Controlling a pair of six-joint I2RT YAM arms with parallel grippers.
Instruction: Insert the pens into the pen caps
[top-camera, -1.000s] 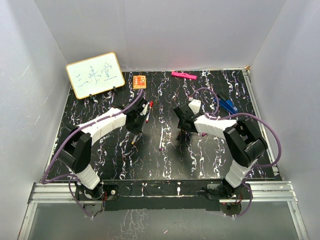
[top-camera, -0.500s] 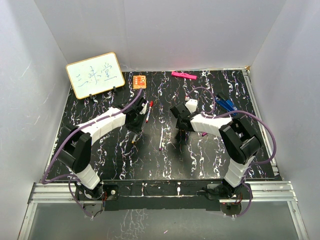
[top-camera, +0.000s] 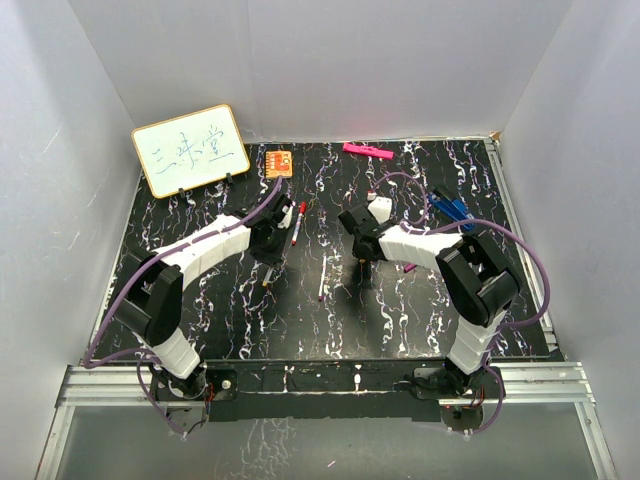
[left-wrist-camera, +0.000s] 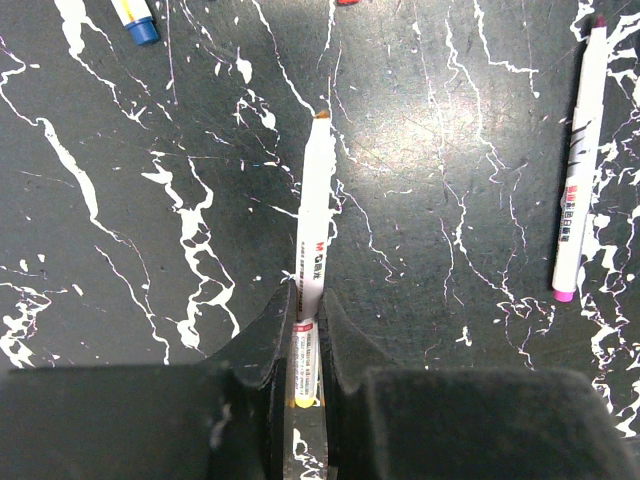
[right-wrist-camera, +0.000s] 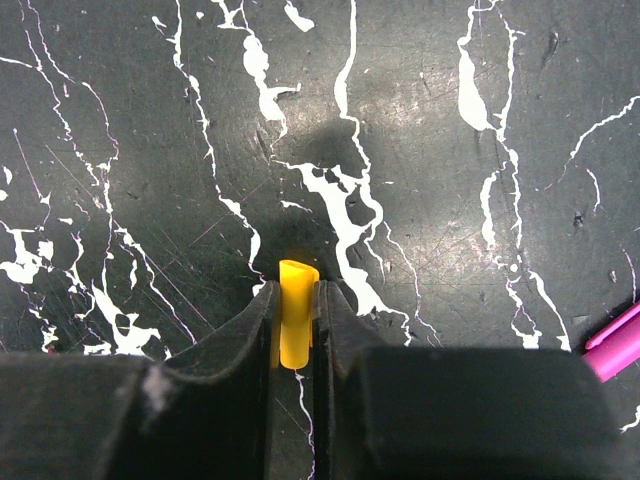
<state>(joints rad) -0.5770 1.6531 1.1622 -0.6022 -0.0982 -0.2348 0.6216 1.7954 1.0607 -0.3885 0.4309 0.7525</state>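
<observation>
Checking in from my remote seat: my left gripper (left-wrist-camera: 305, 312) is clamped on a white pen (left-wrist-camera: 314, 210), its bare orange-ish tip pointing away from the fingers over the black marbled table (left-wrist-camera: 150, 250). My right gripper (right-wrist-camera: 296, 295) is pinched tight on a yellow pen cap (right-wrist-camera: 295, 330), with one end poking out past the fingertips. A second white pen with a purple end (left-wrist-camera: 580, 160) lies flat on the table to one side, apart from the held one. Both arms sit mid-table, near each other but not touching.
</observation>
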